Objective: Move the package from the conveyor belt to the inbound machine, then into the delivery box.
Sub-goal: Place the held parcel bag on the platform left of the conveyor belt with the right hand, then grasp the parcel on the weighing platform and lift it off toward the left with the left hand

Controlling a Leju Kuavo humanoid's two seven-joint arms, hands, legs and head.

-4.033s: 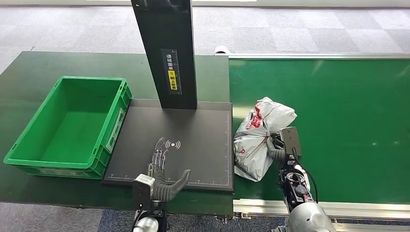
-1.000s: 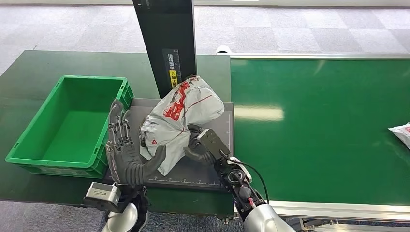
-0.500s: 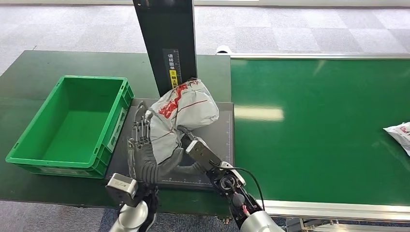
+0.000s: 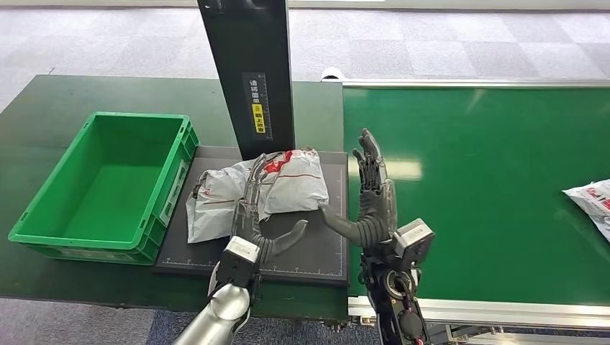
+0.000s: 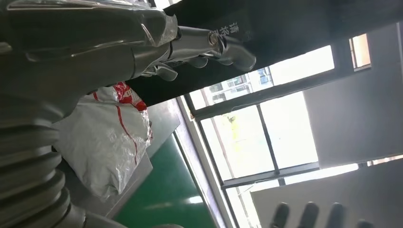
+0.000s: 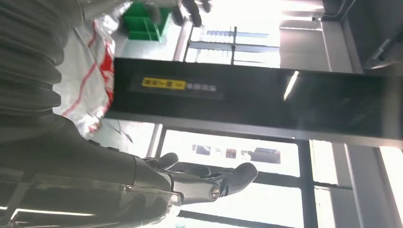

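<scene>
The package [image 4: 288, 187], a white plastic bag with red print, lies flat on the black platform of the inbound machine [image 4: 316, 244], in front of its upright column [image 4: 248, 72]. My left hand [image 4: 252, 219] reaches in from the near edge. Its fingers are stretched out and point up, clear of the package, with the thumb spread off to the side. My right hand [image 4: 370, 201] stands upright and open beside the platform's right edge, apart from the package. The left wrist view shows the package [image 5: 107, 142] under the straight fingers [image 5: 204, 45]. The right wrist view shows the package [image 6: 90, 71] past my open right hand [image 6: 119, 175].
An empty green delivery box [image 4: 79, 248] stands left of the platform on the dark green table. The green conveyor belt [image 4: 489, 180] runs to the right, with a second white package [image 4: 590, 199] at its right edge.
The package was upright between both hands; it now lies flat on the platform. My right hand has let go, moved right and opened upward. The belt's second package came a little further in.
</scene>
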